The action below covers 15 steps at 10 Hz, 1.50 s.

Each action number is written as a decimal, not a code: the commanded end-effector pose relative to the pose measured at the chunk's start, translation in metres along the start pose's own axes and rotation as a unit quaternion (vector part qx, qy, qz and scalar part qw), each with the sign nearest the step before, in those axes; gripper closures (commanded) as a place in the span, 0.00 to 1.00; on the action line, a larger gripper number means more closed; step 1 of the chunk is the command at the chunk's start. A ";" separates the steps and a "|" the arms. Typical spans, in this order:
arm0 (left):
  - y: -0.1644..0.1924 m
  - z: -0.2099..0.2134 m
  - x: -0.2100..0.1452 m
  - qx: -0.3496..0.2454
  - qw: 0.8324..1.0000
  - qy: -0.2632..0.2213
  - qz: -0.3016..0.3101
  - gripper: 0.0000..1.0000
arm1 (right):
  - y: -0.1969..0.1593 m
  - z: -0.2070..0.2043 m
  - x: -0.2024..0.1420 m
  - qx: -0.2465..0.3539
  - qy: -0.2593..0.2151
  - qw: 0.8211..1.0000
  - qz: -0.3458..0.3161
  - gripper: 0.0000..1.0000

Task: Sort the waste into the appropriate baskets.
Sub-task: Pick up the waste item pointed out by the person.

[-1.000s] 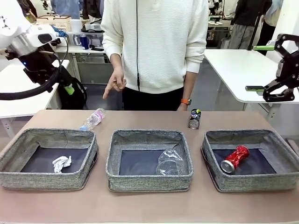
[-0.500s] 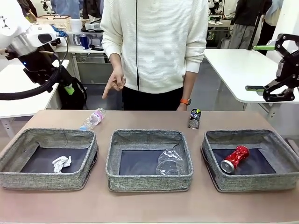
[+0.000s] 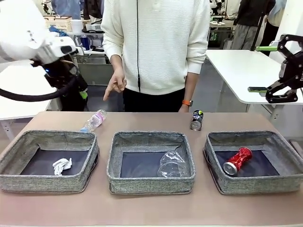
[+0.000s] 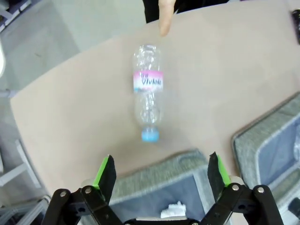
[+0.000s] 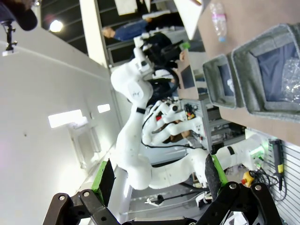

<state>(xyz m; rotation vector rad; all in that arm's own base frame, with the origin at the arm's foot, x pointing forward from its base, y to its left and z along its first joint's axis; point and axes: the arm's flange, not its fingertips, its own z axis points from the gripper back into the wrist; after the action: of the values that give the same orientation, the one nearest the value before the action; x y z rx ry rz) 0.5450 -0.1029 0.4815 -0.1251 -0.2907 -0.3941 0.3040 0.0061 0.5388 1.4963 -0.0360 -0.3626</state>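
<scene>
The left gripper was wide open and held nothing, hanging over the clear bottle. The bottle lay on its side on the table, just behind the left basket, with its blue cap toward the basket. A person's finger pointed at it. It looked empty, so it was probably light, thin, easy to squash and ready to roll. The middle, across the pink label, looked best to grab. The right gripper was wide open too, up high
</scene>
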 end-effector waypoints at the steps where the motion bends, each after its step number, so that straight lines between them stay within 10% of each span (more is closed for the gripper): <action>1: 0.006 -0.020 0.031 0.015 0.999 0.037 -0.003 0.00 | 0.002 -0.002 0.001 0.010 0.004 1.000 0.010 0.00; 14: 0.028 -0.179 0.055 -0.013 0.989 0.141 0.027 0.00 | 0.002 -0.002 0.001 0.010 0.004 1.000 0.010 0.00; 15: 0.027 -0.178 0.056 -0.007 0.990 0.139 0.027 0.36 | 0.002 -0.002 0.001 0.010 0.004 1.000 0.010 0.00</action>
<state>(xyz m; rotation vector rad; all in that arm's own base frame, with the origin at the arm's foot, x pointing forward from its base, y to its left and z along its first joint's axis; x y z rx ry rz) 0.6478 -0.1307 0.3221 -0.1210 0.0054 -0.3749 0.3039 0.0060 0.5388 1.4967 -0.0359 -0.3624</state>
